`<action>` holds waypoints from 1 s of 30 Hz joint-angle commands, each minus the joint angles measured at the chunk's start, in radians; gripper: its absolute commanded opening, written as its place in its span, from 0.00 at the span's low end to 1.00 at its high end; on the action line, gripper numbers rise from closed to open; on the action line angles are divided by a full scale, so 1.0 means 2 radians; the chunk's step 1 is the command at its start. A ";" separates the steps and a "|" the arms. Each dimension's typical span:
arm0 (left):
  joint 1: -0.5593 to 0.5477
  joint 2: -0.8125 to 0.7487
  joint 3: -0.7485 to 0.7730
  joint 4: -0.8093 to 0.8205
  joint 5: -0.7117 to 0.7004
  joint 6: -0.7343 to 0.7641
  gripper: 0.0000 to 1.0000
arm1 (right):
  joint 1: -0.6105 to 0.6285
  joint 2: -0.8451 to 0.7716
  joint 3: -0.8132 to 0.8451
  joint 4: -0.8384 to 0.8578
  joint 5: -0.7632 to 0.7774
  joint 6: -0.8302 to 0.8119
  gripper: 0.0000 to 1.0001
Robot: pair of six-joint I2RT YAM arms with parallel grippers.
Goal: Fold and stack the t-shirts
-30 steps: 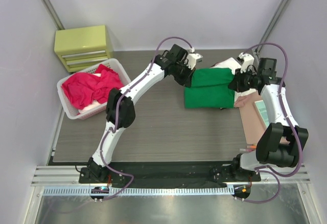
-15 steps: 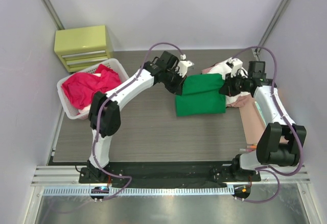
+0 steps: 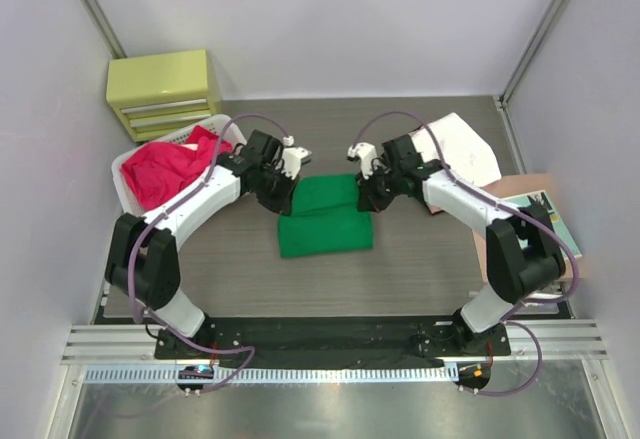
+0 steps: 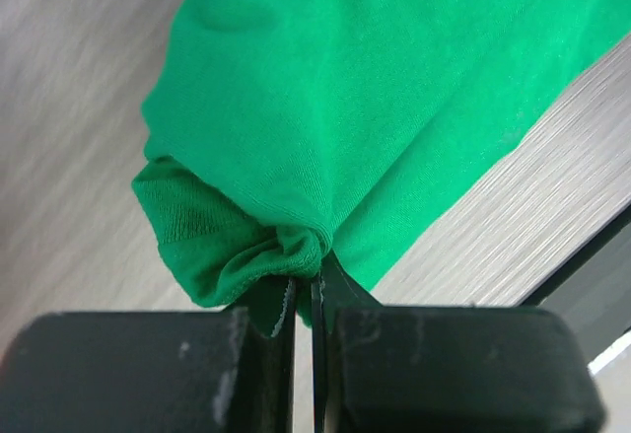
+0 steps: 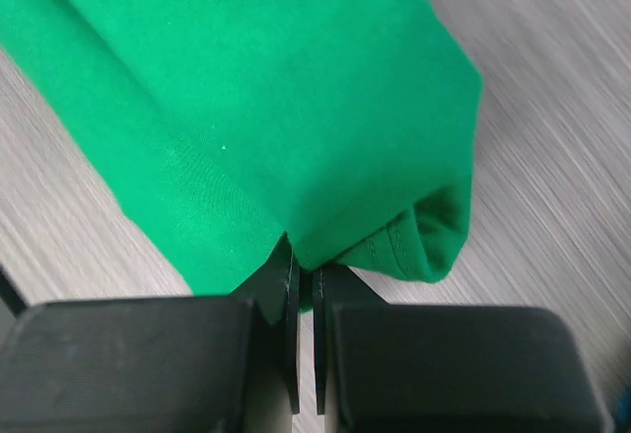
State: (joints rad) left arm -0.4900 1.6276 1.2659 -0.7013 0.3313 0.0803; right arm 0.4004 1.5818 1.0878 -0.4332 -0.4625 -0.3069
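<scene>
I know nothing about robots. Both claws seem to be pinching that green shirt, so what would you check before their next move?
1. Is the left gripper shut on a corner of the green t-shirt? Ok.
2. Is the right gripper shut on the opposite corner? Ok.
3. Are the two arms apart, not crossing? Ok.
4. Are the shirt's far edges lined up? Cannot tell; the grippers hide them.
5. Does the white t-shirt lie apart from the green one? Ok.
6. Are the red t-shirts in the basket, off to the left? Ok.
</scene>
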 commanded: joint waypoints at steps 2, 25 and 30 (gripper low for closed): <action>0.016 -0.067 -0.051 -0.018 -0.028 0.021 0.00 | 0.060 0.063 0.054 0.043 0.040 0.017 0.01; 0.127 -0.075 -0.128 -0.033 -0.034 0.050 0.00 | 0.163 0.159 0.149 0.056 0.045 0.031 0.26; 0.136 -0.077 -0.129 -0.040 -0.048 0.055 0.03 | 0.162 0.115 0.097 0.067 0.075 0.021 0.61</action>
State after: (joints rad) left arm -0.2340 1.4887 1.0073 -0.7666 0.2520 0.1665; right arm 0.7246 1.9060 1.3384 -0.3286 -0.3580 -0.2523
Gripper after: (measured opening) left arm 0.025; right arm 0.435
